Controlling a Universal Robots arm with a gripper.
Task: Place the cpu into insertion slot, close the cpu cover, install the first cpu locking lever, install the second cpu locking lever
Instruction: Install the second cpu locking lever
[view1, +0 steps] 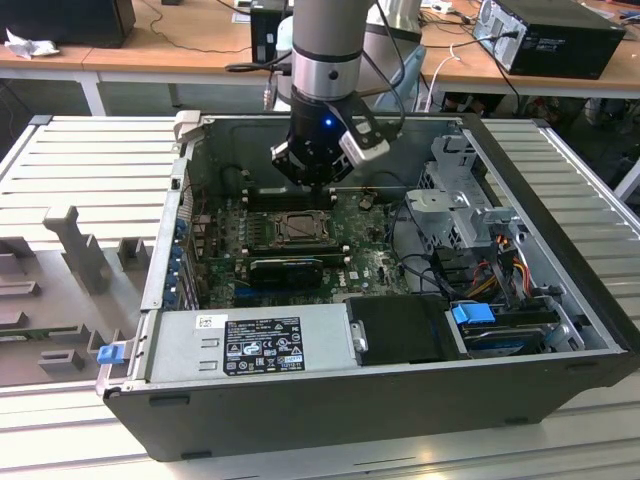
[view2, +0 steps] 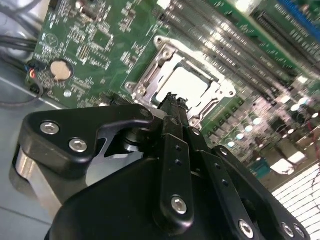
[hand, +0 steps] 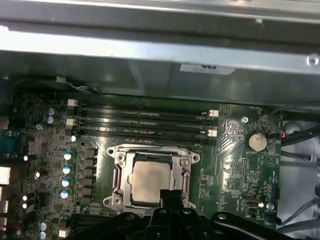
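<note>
One cpu (hand: 151, 183) lies in the slot (hand: 118, 176) on the board (hand: 235, 165), cover (hand: 152, 151) down around it; the gripper (view2: 172, 102), fingers pinched together, hangs at the slot's edge.

Case (view1: 560, 330): lies open on the table (view1: 80, 180), board (view1: 375, 262) flat inside it.
Insertion slot (view1: 298, 228): on the board, near its middle.
Cpu (hand: 150, 181): lies in the insertion slot, with the cpu cover (hand: 152, 157) framing it.
Memory slots (hand: 145, 122): just beside the socket, between it and the case wall.
Gripper (view2: 172, 102): above the socket's edge.
Drive cage (view1: 465, 200): toward the exterior view's right of the board.
</note>
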